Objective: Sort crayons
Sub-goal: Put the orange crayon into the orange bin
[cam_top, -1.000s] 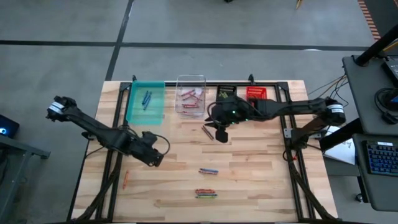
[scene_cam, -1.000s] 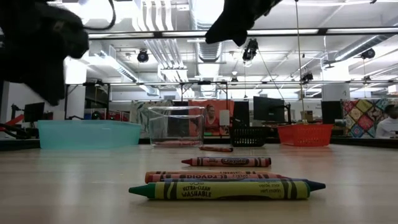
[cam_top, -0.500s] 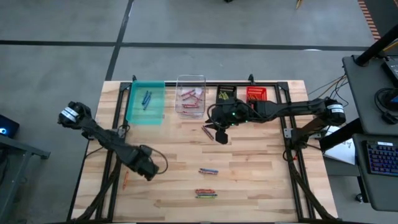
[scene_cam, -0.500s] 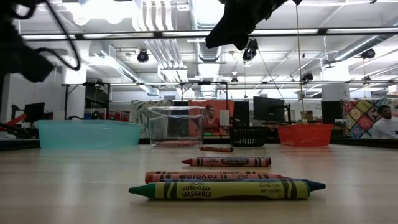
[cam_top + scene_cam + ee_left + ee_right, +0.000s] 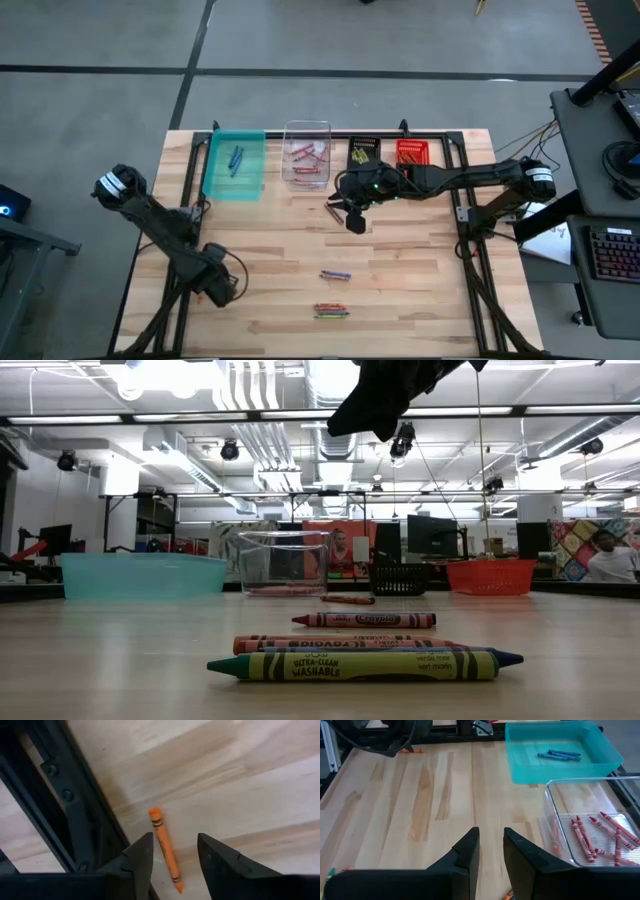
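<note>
Left gripper [image 5: 174, 857] has swung to the table's near-left edge and is hovering open over the orange crayon [image 5: 165, 848]; right gripper [image 5: 491, 851] is hanging parted, empty.

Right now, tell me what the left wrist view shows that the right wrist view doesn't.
Only the left wrist view: a close view of the left gripper, open, straddling the orange crayon lying flat by the table's dark frame.
Only the right wrist view: the right gripper, empty over bare wood, the teal bin with blue crayons, the clear bin with red crayons.
Both: the wooden table.
</note>
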Robot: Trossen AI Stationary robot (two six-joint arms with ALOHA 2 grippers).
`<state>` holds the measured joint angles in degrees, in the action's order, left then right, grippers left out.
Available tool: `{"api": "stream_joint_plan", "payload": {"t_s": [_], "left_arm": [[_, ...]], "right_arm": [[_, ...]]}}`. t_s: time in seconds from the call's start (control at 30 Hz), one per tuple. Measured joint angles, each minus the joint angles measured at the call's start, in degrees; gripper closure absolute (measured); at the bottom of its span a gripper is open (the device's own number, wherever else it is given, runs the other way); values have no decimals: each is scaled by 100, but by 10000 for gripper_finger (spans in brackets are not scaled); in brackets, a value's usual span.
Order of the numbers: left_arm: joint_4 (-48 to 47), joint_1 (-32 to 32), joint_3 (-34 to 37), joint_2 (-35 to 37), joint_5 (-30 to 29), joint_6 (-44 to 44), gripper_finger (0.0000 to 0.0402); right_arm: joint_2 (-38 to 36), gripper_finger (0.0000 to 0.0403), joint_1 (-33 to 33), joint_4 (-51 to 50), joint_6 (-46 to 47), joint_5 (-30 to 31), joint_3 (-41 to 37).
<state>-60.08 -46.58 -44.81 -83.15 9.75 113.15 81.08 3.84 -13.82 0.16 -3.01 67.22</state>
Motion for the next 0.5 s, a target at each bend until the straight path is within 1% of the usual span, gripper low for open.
{"api": "stream_joint_plan", "payload": {"t_s": [0.17, 0.5], "left_arm": [[30, -167, 72, 0, -25, 189, 247], [252, -410, 275, -11, -60, 639, 260]], "right_arm": [[0, 326, 2, 28, 24, 4, 0], [0, 326, 2, 69, -13, 2, 0]]}}
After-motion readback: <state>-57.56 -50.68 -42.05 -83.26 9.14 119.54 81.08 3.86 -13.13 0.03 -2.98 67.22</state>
